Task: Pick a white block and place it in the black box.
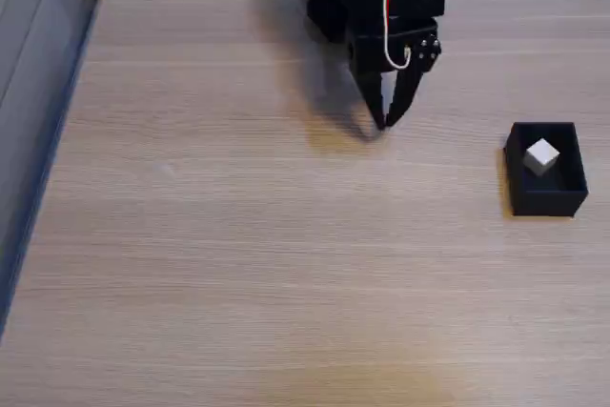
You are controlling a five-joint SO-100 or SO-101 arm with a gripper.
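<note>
The white block (541, 155) already sits inside the black box (545, 199), resting on the box floor toward its far side, with dark wall showing all around it. The box stands near the right edge of the tabletop (238, 264), roughly midway between the far and near edges in the fixed view.

The hand (384, 124) hangs over the far middle of the tabletop, well apart from the box, and points down. Its two fingers meet at their tips just above the wood, so the hand is closed down to nothing and carries no object. A white cable loops across the black body above it, and the arm's shadow falls on the wood just beside and behind the fingertips.

From the hand, the block and box lie toward the right edge of the tabletop and a little nearer the camera. The block is a cube, so no long axis governs an approach; the box is slightly longer from far to near than it is wide.

Judged from this layout, the placing looks finished: the block is in the box and the hand is empty and away from it. No other white block shows on the bare wood, so the sensible remaining move would be for the arm to go to rest.
</note>
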